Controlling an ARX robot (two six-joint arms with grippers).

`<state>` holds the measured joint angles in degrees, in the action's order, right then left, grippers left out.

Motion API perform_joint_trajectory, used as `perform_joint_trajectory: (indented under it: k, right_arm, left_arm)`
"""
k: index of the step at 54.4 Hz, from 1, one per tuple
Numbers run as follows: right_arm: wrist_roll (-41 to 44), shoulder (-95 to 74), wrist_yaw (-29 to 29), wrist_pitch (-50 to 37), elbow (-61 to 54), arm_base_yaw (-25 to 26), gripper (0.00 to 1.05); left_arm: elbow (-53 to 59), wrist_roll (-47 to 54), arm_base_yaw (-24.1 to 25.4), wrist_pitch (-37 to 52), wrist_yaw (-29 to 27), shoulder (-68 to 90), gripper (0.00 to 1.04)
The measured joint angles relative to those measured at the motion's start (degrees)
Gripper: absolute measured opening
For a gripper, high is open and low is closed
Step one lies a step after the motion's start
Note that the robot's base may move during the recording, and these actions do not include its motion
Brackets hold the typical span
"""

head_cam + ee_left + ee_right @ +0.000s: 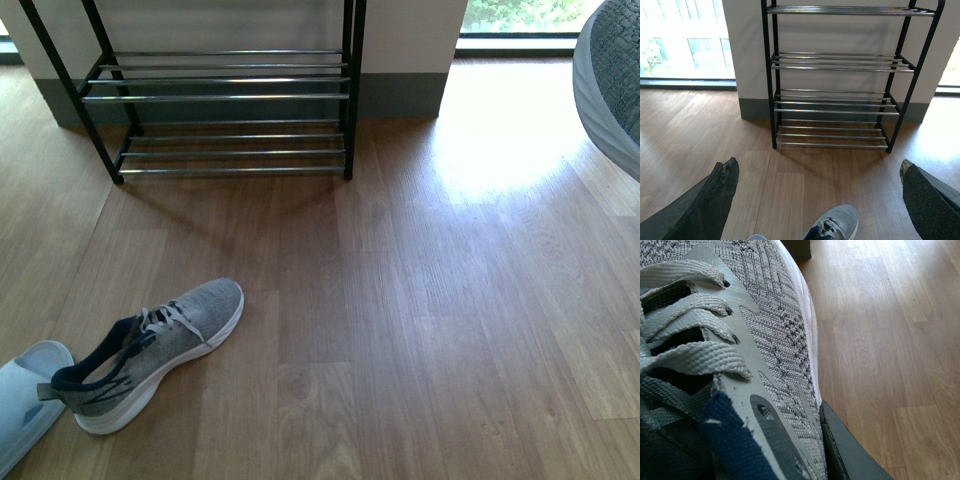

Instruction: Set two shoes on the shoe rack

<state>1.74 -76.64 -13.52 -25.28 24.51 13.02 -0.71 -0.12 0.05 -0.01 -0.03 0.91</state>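
The shoe rack (230, 110) stands against the far wall with its chrome rods bare; the left wrist view faces it (835, 100) head on. One grey sneaker (160, 350) lies on the floor at the near left, toe toward the rack, and its toe (837, 225) shows below my open left gripper (818, 165). A pale blue slide (25, 405) lies beside its heel. The other grey sneaker (765, 340) is held up at the right (610, 80). My right gripper is shut on it, with one dark finger (847, 452) pressed on its side and the other hidden.
Wood plank floor (420, 300) spreads between me and the rack. A grey-skirted white wall (400, 60) backs the rack, with a bright window (520, 20) to its right and another (685, 45) to its left.
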Motion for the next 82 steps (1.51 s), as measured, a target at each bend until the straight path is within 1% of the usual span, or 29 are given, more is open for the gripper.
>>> perform_joint_trajectory:
  k: [48,49,52,53,54,56,58,63,66,70,72,76,77,82]
  right_arm:
    - [0.0,0.0,0.0,0.0,0.0,0.0,0.02]
    - [0.0,0.0,0.0,0.0,0.0,0.0,0.02]
    - [0.0,0.0,0.0,0.0,0.0,0.0,0.02]
    - [0.0,0.0,0.0,0.0,0.0,0.0,0.02]
    - [0.0,0.0,0.0,0.0,0.0,0.0,0.02]
    - [0.0,0.0,0.0,0.0,0.0,0.0,0.02]
    - [0.0,0.0,0.0,0.0,0.0,0.0,0.02]
    - [0.0,0.0,0.0,0.0,0.0,0.0,0.02]
    - [0.0,0.0,0.0,0.0,0.0,0.0,0.02]
    - [0.0,0.0,0.0,0.0,0.0,0.0,0.02]
    - [0.0,0.0,0.0,0.0,0.0,0.0,0.02]
    - [0.0,0.0,0.0,0.0,0.0,0.0,0.02]
    - [0.0,0.0,0.0,0.0,0.0,0.0,0.02]
    - [0.0,0.0,0.0,0.0,0.0,0.0,0.02]
  left_arm:
    - [0.0,0.0,0.0,0.0,0.0,0.0,0.95]
    - [-0.1,-0.1,-0.3,-0.2,-0.9,0.2,0.95]
    - [-2.0,-2.0,-3.6,-6.1,-11.4,3.2,0.95]
    - [-2.4,-2.1,-4.2,-6.8,-13.3,4.1,0.95]
    - [-3.0,-2.6,-4.8,-7.5,-17.5,6.8,0.95]
    - [-3.2,-2.9,-4.6,-7.5,-19.2,9.3,0.95]
    - [-3.2,-3.1,-4.2,-6.8,-19.3,12.2,0.95]
    - [-3.4,-3.0,-2.3,-3.2,-15.5,19.6,0.95]
    - [-3.4,-2.3,-0.4,0.6,-12.4,25.4,0.95]
    - [-3.4,-1.3,3.5,9.4,-6.4,37.4,0.95]
    - [-3.6,-0.4,5.5,15.6,-3.1,45.8,0.95]
    - [-4.7,1.7,7.3,26.7,-0.5,60.5,0.95]
    - [-5.0,2.1,7.4,28.0,-0.1,62.4,0.95]
    - [-7.3,3.8,8.0,38.3,-0.1,77.8,0.95]
